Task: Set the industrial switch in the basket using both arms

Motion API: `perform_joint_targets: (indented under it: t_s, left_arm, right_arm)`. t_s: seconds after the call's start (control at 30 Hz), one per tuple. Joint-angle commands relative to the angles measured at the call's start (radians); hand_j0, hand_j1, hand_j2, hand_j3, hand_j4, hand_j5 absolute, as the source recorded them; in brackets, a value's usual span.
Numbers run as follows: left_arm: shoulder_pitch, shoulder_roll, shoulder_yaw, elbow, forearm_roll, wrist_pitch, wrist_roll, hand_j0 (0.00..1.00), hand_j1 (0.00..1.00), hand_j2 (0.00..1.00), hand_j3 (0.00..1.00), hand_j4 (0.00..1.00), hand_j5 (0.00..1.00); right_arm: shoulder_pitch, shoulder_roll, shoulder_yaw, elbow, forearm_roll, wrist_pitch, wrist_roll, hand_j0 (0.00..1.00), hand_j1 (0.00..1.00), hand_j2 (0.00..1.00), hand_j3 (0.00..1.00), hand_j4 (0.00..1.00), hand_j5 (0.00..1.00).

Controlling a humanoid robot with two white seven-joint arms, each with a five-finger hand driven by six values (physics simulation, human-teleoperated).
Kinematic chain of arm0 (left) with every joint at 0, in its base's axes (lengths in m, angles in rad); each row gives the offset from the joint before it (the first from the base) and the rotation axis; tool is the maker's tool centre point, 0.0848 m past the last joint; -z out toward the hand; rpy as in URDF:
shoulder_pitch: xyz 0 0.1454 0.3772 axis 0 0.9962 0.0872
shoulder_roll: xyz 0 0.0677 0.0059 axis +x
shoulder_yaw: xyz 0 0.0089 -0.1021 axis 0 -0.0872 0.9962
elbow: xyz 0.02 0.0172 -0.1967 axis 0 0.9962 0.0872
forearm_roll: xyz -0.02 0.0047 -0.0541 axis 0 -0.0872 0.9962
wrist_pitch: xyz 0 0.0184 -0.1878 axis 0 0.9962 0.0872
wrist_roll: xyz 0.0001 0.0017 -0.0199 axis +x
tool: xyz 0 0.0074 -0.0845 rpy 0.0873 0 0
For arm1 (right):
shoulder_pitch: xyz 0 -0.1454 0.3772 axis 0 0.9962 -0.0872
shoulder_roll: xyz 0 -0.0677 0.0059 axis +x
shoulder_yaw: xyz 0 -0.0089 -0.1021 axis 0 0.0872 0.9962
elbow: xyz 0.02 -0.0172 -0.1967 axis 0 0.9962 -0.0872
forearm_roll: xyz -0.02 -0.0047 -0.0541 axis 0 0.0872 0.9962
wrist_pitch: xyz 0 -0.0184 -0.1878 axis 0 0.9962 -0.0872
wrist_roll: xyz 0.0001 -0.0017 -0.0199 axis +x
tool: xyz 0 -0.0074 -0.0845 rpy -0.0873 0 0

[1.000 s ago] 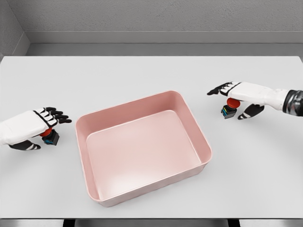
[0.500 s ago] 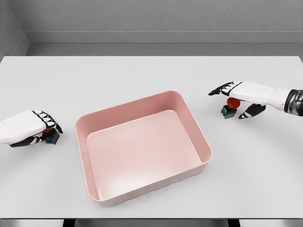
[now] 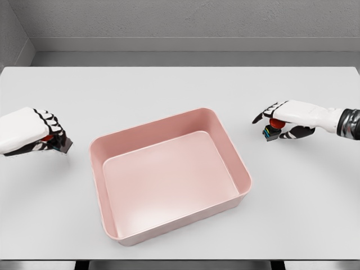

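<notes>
A switch (mostly hidden) sits clenched in left hand (image 3: 31, 135); right hand (image 3: 287, 117) is closing around another.

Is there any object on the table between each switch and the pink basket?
Nothing visible. The left hand grips a switch, the right hand is closing around another, and only bare table lies between them and the basket; just its raised wall must be cleared.

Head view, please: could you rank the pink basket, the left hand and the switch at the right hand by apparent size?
1. Pink rectangular plastic basket, by far the largest.
2. White left hand.
3. Small red-buttoned switch, partly hidden by the right hand, so only roughly judged.
</notes>
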Motion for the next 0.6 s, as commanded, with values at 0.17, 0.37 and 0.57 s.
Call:
perform_joint_targets:
  t_s: [0.17,0.37,0.57]
  left_arm:
    - [-0.061,0.017,0.003,-0.005,0.057,0.002,0.002,0.35,0.35,0.35,0.35,0.35,0.35]
    - [-0.144,-0.023,-0.011,-0.006,0.064,0.002,0.005,0.35,0.35,0.35,0.35,0.35,0.35]
    - [-0.245,-0.1,-0.123,-0.005,0.062,0.002,0.005,0.35,0.35,0.35,0.35,0.35,0.35]
  right_arm:
    - [0.0,-0.002,-0.002,0.004,-0.005,0.003,0.0,0.65,0.65,0.65,0.65,0.65,0.65]
    - [-0.002,0.002,-0.003,0.016,0.015,0.003,0.0,0.54,0.54,0.54,0.54,0.54,0.54]
    - [-0.002,0.004,-0.003,0.018,0.015,0.003,0.0,0.48,0.48,0.48,0.48,0.48,0.48]
